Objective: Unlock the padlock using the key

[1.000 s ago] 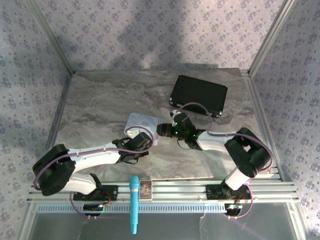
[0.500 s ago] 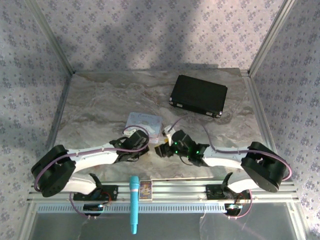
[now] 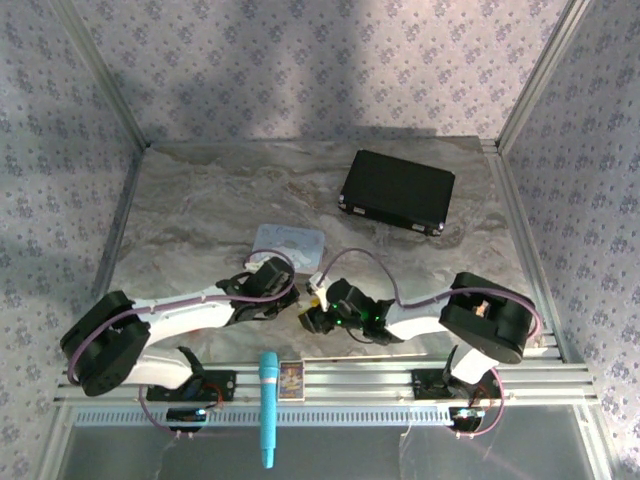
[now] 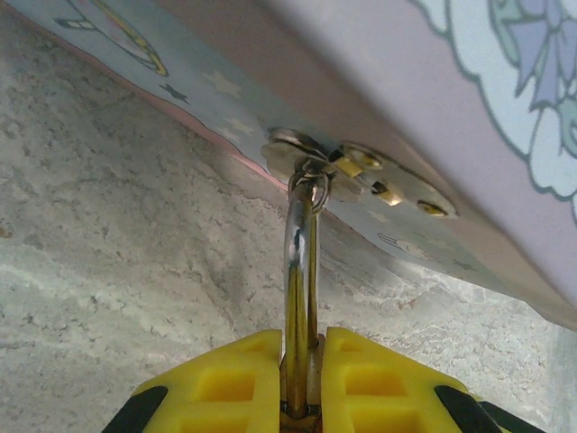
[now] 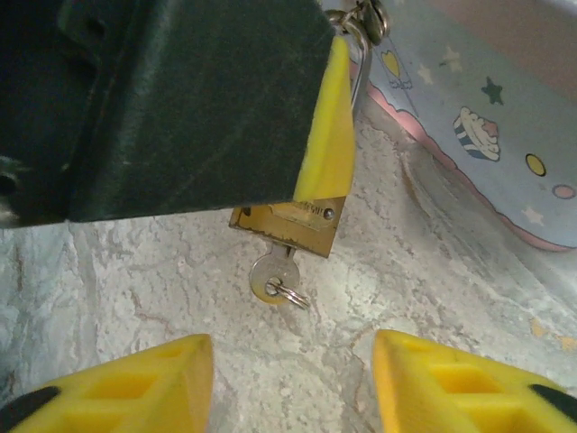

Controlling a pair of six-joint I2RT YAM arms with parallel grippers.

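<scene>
Padlock (image 5: pixel 287 224) is pinched by the left claw (image 4: pixel 302 365), with its shackle hooked through the clasp of the tin (image 4: pixel 406 81). The right claw (image 5: pixel 293 379), spread wide, has been brought down from the tin to face the key (image 5: pixel 275 275) hanging from the small brass body, so gripping and turning the key is judged next.

Grey marbled table (image 3: pixel 200 210), bare over most of its left half. Toward the far right, flat on it, black case (image 3: pixel 397 190). Near the middle, a short way from the case, pale printed tin (image 3: pixel 290 243). At the near rail, teal rod-shaped thing (image 3: pixel 268 405) just beside small card (image 3: pixel 290 378).
</scene>
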